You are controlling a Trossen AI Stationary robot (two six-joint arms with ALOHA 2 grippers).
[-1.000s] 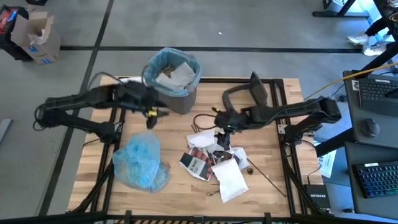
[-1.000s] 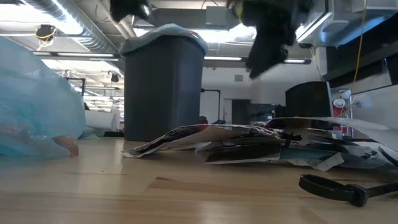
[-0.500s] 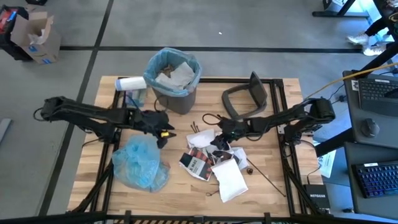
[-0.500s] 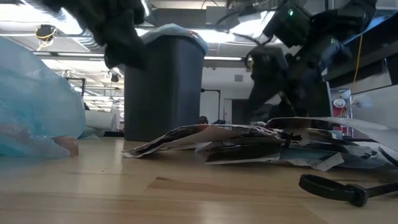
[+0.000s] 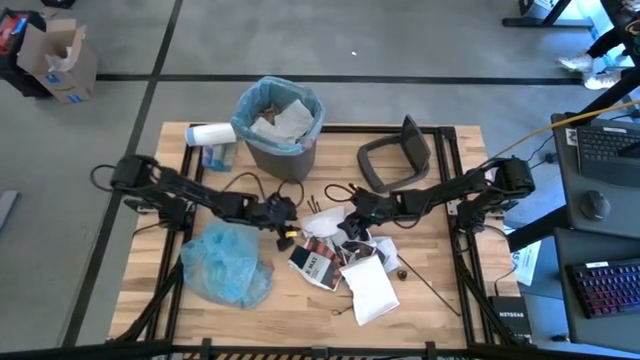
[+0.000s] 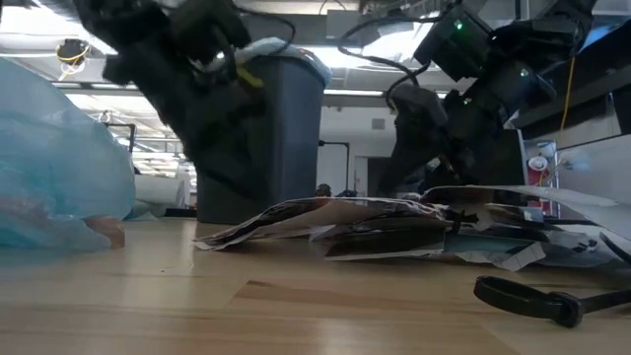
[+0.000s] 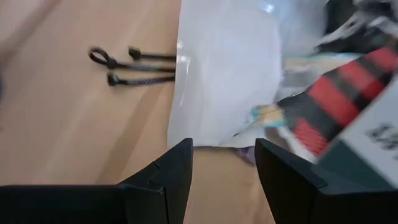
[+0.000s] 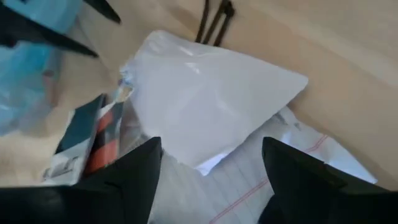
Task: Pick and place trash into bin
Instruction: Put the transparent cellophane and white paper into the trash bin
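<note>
Trash [image 5: 340, 255] is lying heaped mid-worktop, just in front of the bin [image 5: 279, 128]. Both grippers are hovering low over it, left gripper [image 7: 222, 163] and right gripper [image 8: 211, 163], jaws spread and empty. Best now: one settling squarely over the white mailer [image 8: 211, 118] before pinching.

Glossy white plastic mailer [image 8: 205, 118] (creased); matt wood table [image 5: 440, 310].

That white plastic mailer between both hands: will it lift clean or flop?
The white plastic mailer looks thin and glossy, so it will probably sag and may slip. It lies over lined paper, which might drag along. It seems light; a pinch at its edge should do.
</note>
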